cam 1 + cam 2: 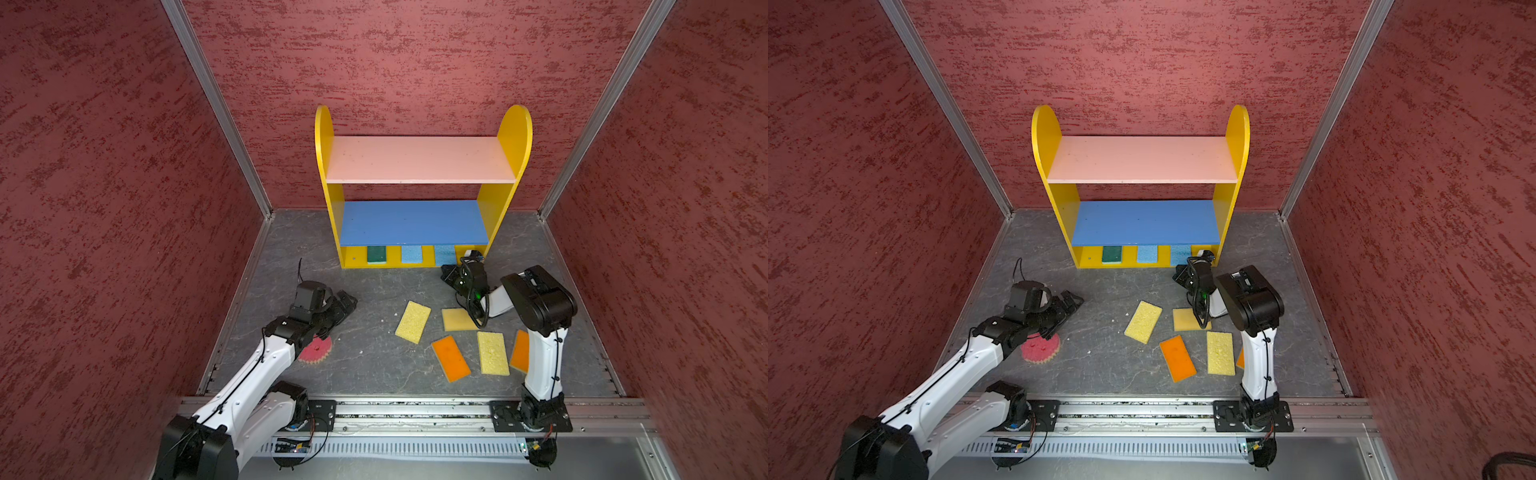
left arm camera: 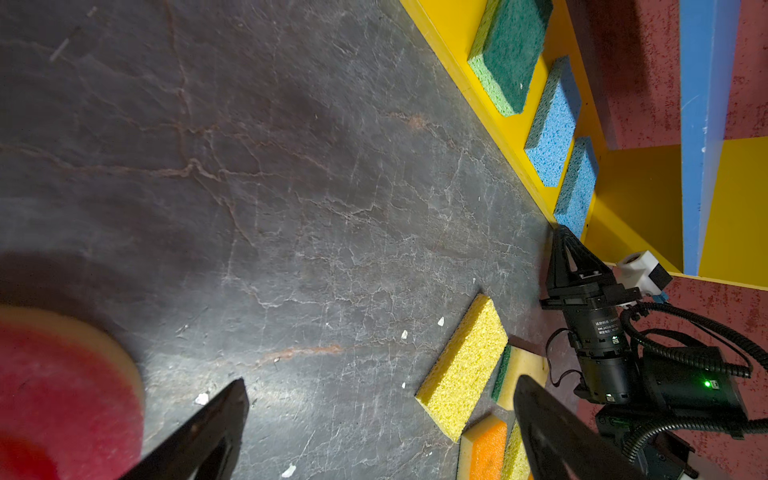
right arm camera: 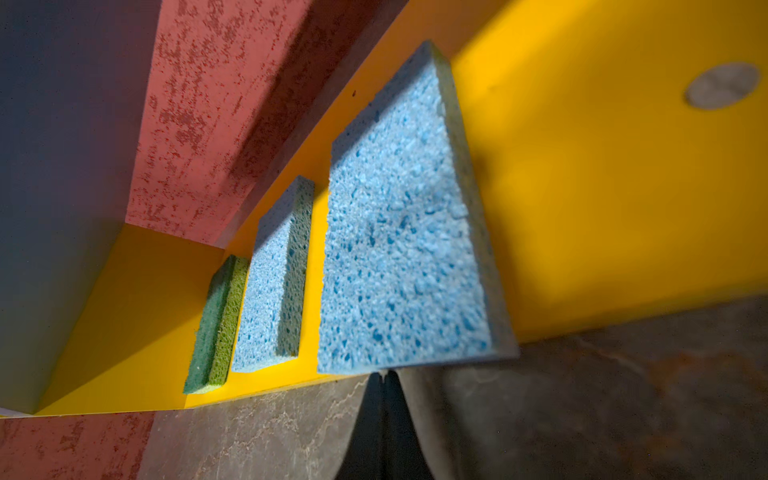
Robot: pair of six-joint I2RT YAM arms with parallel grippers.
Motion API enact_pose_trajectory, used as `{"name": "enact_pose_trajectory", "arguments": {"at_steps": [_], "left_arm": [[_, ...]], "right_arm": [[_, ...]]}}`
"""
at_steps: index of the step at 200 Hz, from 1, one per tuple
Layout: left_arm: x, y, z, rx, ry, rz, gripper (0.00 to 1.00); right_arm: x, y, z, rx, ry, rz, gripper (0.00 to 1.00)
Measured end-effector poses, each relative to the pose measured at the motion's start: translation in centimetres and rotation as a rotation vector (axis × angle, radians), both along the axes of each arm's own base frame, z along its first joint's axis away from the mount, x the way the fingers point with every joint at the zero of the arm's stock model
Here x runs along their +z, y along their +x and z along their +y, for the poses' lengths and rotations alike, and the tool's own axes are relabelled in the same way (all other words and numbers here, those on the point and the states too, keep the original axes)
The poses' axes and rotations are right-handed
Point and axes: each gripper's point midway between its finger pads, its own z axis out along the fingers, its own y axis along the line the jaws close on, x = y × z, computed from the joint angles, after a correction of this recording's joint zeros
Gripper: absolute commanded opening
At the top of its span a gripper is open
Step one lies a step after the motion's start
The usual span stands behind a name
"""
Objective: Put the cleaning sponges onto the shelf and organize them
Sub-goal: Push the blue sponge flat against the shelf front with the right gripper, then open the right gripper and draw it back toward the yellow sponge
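The shelf (image 1: 419, 160) stands at the back. On its yellow base lie a green sponge (image 1: 376, 254) and two blue sponges (image 1: 411, 254) (image 1: 444, 254). My right gripper (image 3: 381, 376) is shut on nothing, its tips right at the front edge of the rightmost blue sponge (image 3: 403, 257). My left gripper (image 2: 382, 384) is open over bare floor, beside the round pink-red sponge (image 1: 316, 349), which lies partly under that arm's wrist. On the floor lie two yellow sponges (image 1: 412, 321) (image 1: 493, 353), a pale one with a green layer (image 1: 457, 319) and two orange ones (image 1: 450, 358) (image 1: 520, 351).
Red textured walls (image 1: 124, 208) close the cell on three sides. The pink top board and the blue middle board (image 1: 413, 222) carry nothing. The right arm (image 1: 540, 307) stands over the loose sponges and hides part of one orange sponge. A metal rail (image 1: 415, 409) runs along the front.
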Motion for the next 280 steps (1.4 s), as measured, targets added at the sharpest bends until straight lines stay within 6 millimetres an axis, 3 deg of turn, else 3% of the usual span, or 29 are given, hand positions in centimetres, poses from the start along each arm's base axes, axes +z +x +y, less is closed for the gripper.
{"name": "enact_pose_trajectory", "arguments": {"at_steps": [280], "left_arm": [[-0.3, 0.1, -0.5, -0.010, -0.005, 0.000, 0.99]], "right_arm": [[0.0, 1.5, -0.6, -0.107, 0.104, 0.046, 0.00]]}}
